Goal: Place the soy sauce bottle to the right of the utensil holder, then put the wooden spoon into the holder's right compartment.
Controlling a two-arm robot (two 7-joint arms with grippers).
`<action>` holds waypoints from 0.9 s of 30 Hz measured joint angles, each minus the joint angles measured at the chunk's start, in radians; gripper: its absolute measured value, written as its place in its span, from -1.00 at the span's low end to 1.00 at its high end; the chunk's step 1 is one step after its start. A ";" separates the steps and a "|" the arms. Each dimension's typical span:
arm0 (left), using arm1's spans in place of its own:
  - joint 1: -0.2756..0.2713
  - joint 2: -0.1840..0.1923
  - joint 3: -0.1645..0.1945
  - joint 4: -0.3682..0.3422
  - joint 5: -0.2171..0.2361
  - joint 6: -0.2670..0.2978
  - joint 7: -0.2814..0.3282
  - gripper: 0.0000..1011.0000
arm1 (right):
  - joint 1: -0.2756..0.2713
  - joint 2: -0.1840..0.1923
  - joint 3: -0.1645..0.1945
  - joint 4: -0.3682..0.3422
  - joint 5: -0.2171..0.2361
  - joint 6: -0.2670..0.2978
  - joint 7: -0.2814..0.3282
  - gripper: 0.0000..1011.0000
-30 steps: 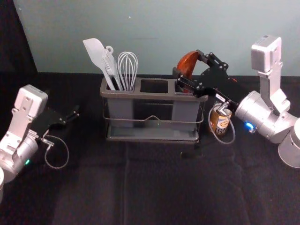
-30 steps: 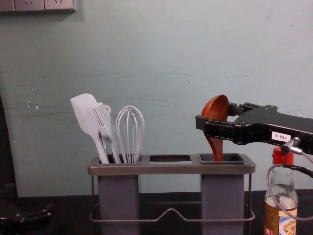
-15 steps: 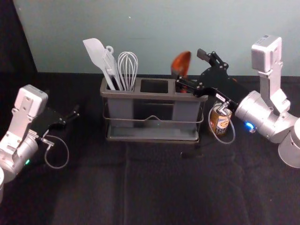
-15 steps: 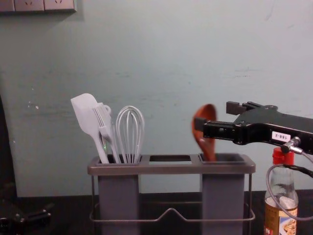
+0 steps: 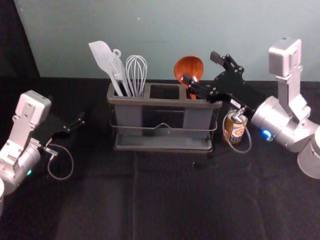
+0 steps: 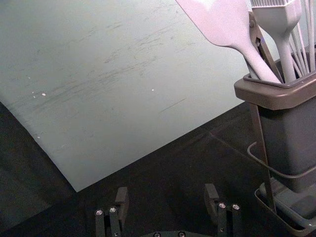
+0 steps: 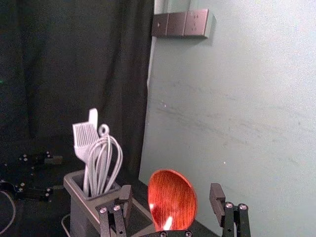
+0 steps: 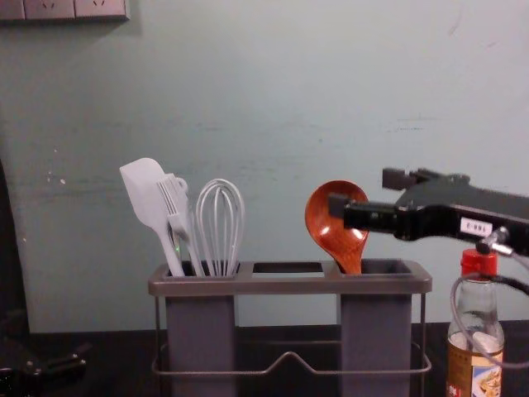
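- Left gripper [image 6: 166, 197]: idle at the holder's 8 o'clock, jaws apart.
- Soy sauce bottle [image 5: 234, 132]: upright just beside the utensil holder [image 5: 150, 101], at its 3 o'clock; not moved.
- Right gripper [image 5: 201, 68]: at the holder's 2 o'clock, jaws apart about the spoon's bowl.
- Wooden spoon [image 8: 336, 227]: handle in the right compartment [image 8: 376, 331], bowl leaning towards 11 o'clock. Insertion appears essentially finished; next, withdraw towards 3 o'clock, clearing bowl and bottle cap [image 8: 479, 263].
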 joint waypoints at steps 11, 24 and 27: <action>0.000 0.000 0.000 0.000 0.000 0.000 0.000 0.99 | -0.043 0.048 0.029 -0.157 -0.006 0.079 -0.040 0.99; 0.000 0.000 0.000 0.000 0.000 0.000 0.000 0.99 | -0.194 0.129 0.167 -0.345 0.040 0.156 -0.105 0.99; 0.000 0.000 0.000 0.000 0.000 0.000 0.000 0.99 | -0.231 0.142 0.198 -0.367 0.045 0.160 -0.118 0.99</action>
